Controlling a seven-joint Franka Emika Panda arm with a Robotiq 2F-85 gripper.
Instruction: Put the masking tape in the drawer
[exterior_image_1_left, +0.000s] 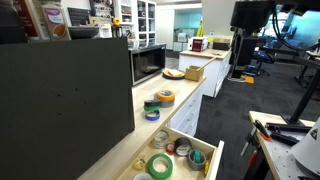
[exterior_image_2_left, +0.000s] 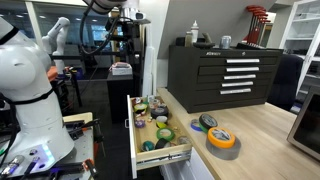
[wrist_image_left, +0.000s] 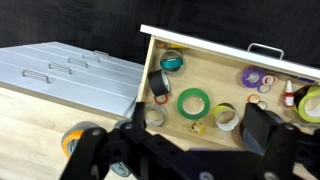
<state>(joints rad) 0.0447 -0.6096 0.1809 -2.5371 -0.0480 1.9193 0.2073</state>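
Observation:
The masking tape, a tan-orange ring, lies flat on a grey roll on the wooden counter next to the open drawer. It also shows in an exterior view and at the lower left of the wrist view, partly hidden by my gripper. The drawer is pulled out, light wood with a white front, and holds several tape rolls. My gripper hangs high above the drawer's near part. Its fingers are spread wide and hold nothing.
A grey roll and a green roll lie on the counter, the grey one under the masking tape. Inside the drawer are a green ring, a black roll and other rolls. A black tool chest stands behind.

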